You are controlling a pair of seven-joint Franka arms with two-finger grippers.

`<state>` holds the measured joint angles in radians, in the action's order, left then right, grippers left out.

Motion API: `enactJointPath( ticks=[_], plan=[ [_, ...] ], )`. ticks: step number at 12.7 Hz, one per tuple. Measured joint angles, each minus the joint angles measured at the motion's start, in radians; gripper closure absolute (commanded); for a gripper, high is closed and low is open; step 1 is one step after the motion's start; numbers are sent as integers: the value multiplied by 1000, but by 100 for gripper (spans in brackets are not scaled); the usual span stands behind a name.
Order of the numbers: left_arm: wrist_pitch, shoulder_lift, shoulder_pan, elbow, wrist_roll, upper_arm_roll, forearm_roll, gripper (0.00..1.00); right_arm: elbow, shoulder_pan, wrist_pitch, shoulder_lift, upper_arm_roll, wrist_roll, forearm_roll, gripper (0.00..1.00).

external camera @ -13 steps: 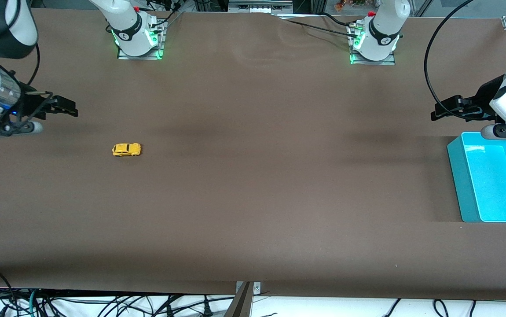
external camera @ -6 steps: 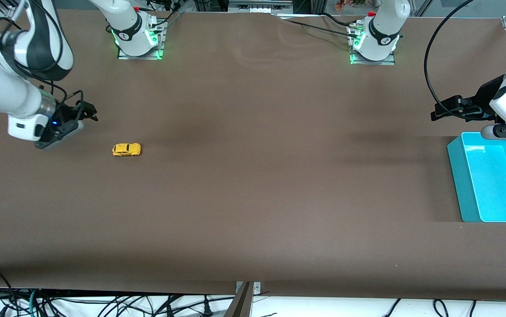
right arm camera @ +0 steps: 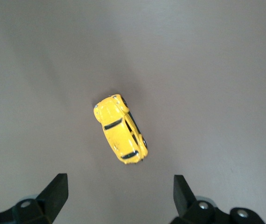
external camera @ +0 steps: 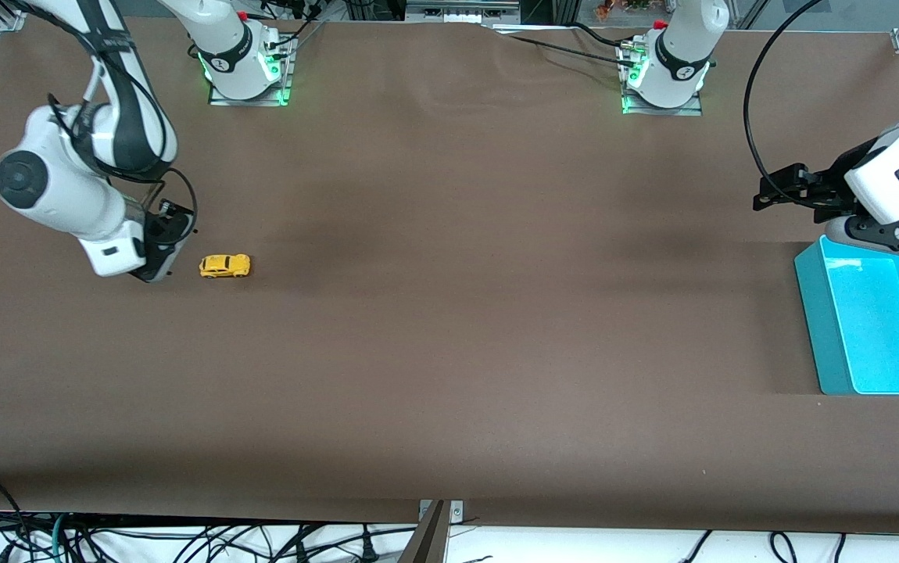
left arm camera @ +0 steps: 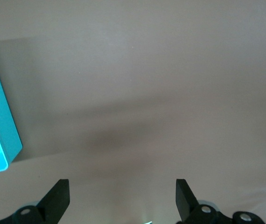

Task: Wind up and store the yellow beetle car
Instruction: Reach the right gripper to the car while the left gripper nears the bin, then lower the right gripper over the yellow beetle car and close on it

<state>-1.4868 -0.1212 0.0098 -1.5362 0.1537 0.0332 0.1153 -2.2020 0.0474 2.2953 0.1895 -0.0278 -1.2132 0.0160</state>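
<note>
**Right Gripper Poised Beside the Toy Car, Fingers Wide**

The yellow beetle car [external camera: 224, 266] sat on its wheels on the brown table [external camera: 449, 336], toward the right arm's end and well apart from the teal bin [external camera: 811, 313] at the left arm's end. The right gripper [right arm camera: 117, 198] hung low over the table just beside the car, its fingers spread wide and holding nothing; in its wrist view the car lay between and ahead of the two fingertips, turned at a slant to them. The left gripper [left arm camera: 121, 199] hovered over bare table beside the bin's rim, fingers equally wide and empty, that arm waiting.

The car looked tiny, hard and light, probably die-cast or plastic, with a smooth rounded shell that could slip out of a pinch on the roof. The flatter sides across the doors seemed the safest hold, which would call for the wrist to turn square to the body first. Being on wheels, it would likely roll at any nudge.
</note>
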Motion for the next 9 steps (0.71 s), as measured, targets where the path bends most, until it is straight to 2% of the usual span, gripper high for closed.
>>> enactJointPath(
  ticks=[3, 8, 9],
  plan=[
    [46, -7, -4, 0, 127, 1, 0, 0, -80, 0, 188, 41, 24, -205, 0, 0],
    [53, -37, -6, -2, 415, -5, -9, 0, -216, 0, 412, 91, 27, -264, -1, 1],
    [53, -45, -5, -2, 467, -6, -28, 0, -226, 0, 427, 97, 28, -270, -1, 6]
  ],
)
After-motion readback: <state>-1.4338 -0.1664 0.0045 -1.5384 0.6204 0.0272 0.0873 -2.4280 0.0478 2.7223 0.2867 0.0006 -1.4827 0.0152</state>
